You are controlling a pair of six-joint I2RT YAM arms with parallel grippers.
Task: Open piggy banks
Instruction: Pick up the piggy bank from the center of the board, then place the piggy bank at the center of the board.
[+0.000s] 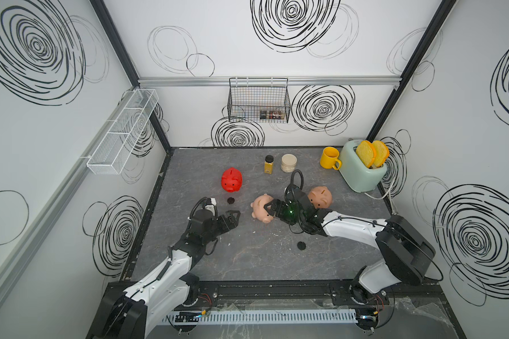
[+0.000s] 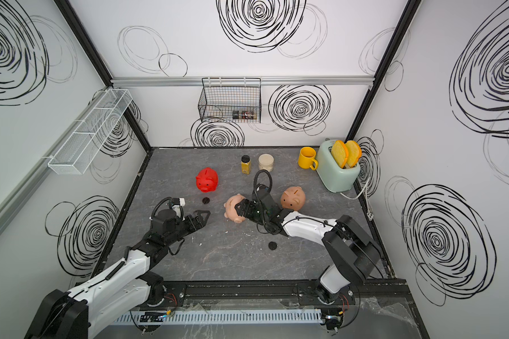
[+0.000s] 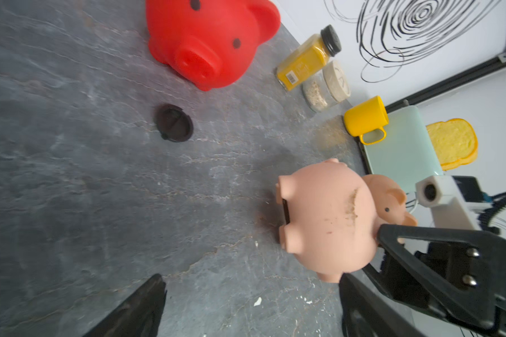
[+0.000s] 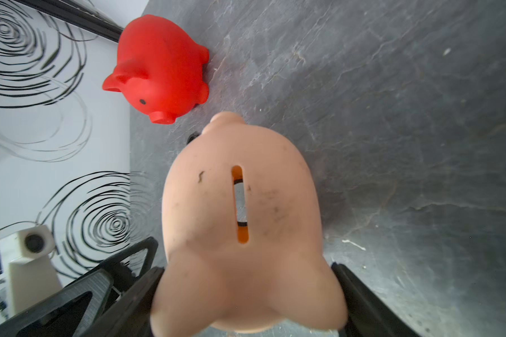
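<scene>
On the belly side of the pale pink piggy bank (image 1: pixel 260 207), toward the robot's left, bare table (image 1: pixel 246 224) runs to the left gripper (image 1: pixel 238 218), whose jaws stand wide apart. The right gripper (image 1: pixel 271 212) flanks the pig's head, closing off that end, and the peach-tan piggy bank (image 1: pixel 321 197) crowds the wrist just beyond. Behind the pale pink pig the strip is free up to a spice jar (image 1: pixel 269 164) and a round jar (image 1: pixel 289 163). Back-left stand the red piggy bank (image 1: pixel 231 180) and a loose black plug (image 1: pixel 231 200). In front the table is open save a second plug (image 1: pixel 301 245).
</scene>
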